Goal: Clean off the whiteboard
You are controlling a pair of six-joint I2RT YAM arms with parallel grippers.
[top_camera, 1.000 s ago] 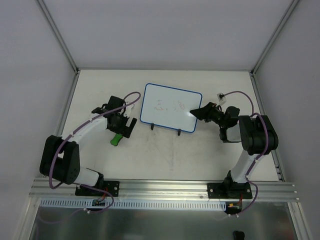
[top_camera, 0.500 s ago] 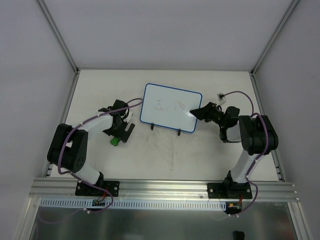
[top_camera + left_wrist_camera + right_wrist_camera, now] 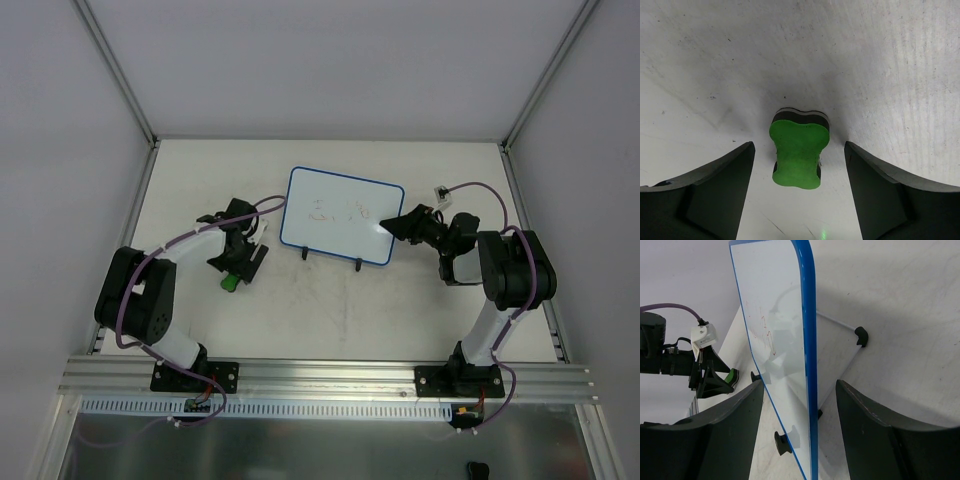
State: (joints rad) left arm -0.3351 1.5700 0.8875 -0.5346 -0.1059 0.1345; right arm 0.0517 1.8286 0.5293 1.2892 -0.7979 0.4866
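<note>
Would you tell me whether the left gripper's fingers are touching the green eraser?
Apart. The left wrist view shows the green eraser between the open fingers of the left gripper, with bare table on both sides.

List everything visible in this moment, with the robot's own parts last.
whiteboard: one, white with blue rim, standing mid-table on black feet
scribbles: a few, faint red, on the whiteboard face
eraser: one, green on a black base, on the table left of the whiteboard
table: one, off-white and scuffed, under everything
rail: one, silver, along the near edge
left gripper: one, black, open, straddling the eraser
right gripper: one, black, open, astride the whiteboard's right edge
</note>
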